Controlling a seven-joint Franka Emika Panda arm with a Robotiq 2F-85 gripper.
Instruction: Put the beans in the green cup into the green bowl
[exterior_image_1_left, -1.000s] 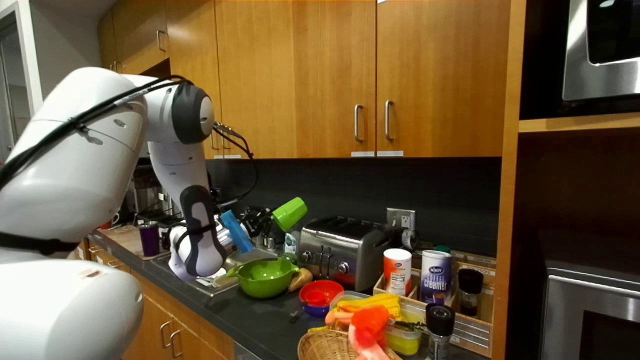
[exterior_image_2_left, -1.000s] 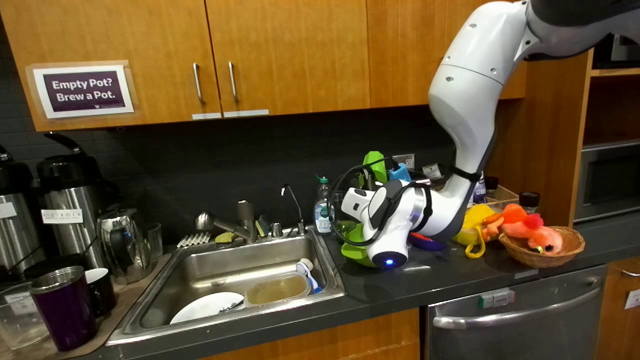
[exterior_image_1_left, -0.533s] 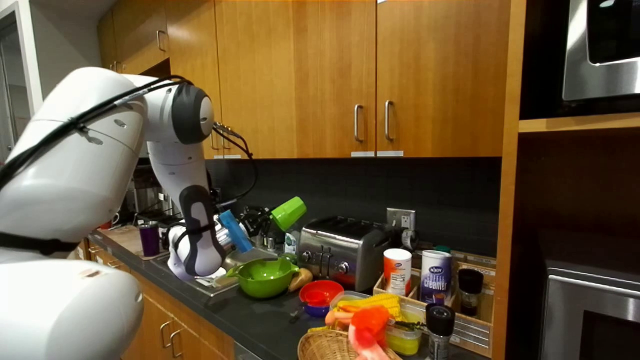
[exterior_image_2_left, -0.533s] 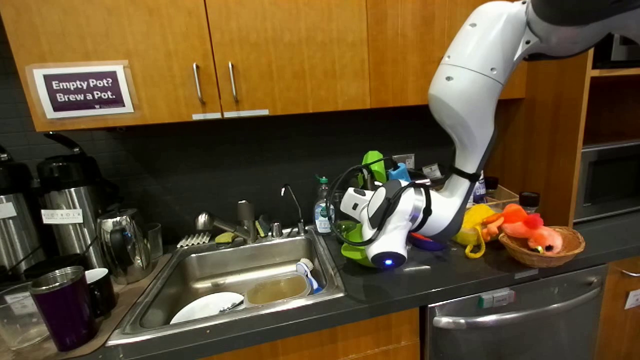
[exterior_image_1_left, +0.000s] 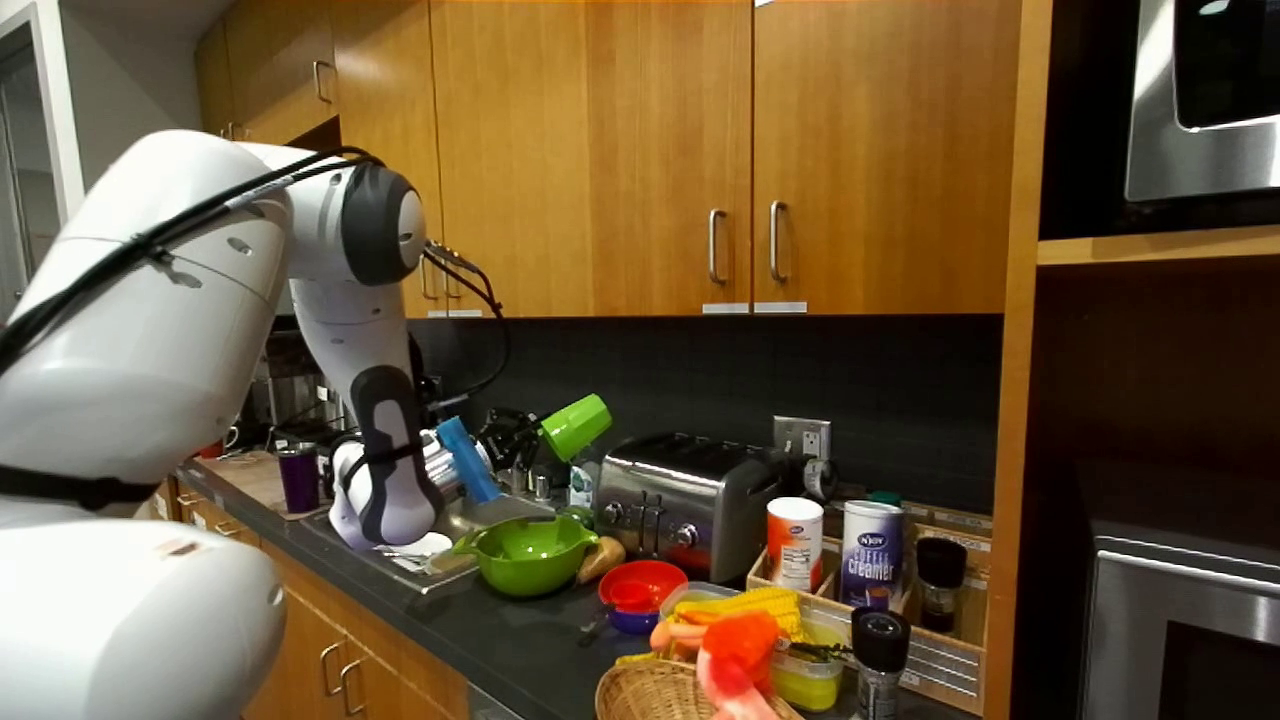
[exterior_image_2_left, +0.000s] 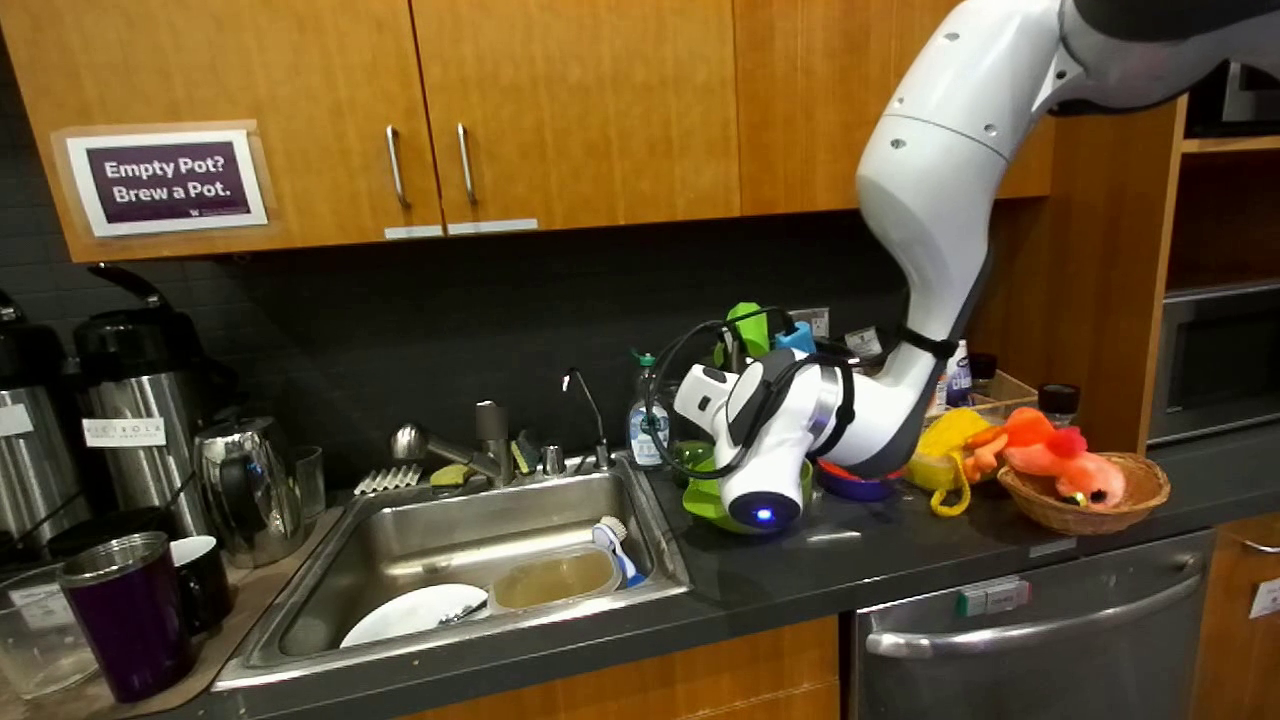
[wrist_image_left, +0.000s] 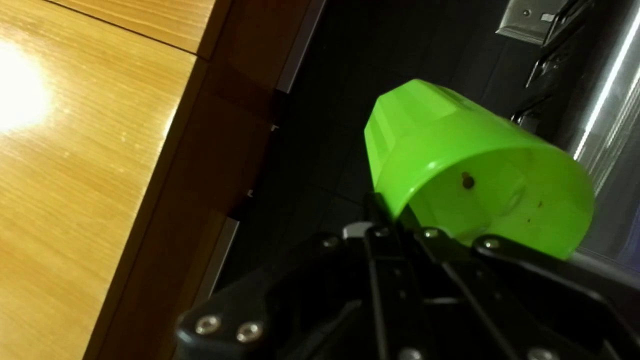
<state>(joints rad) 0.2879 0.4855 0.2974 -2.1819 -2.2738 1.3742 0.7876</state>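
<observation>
End effector (wrist_image_left: 392, 212) clamped on the rim of the green cup (wrist_image_left: 480, 170), holding it in the air above the bench (exterior_image_1_left: 480, 640), near the toaster (exterior_image_1_left: 700, 500). Cup tipped well over, base higher than mouth; one dark brown bit (wrist_image_left: 467, 181) inside. The green bowl (exterior_image_1_left: 530, 572) sits upright on the bench, lower than the cup; can't tell from here if it's directly underneath. Sink (exterior_image_2_left: 450, 525) near the bowl, plush toy (exterior_image_2_left: 1060, 455) in wicker basket (exterior_image_2_left: 1085, 518) farther along.
</observation>
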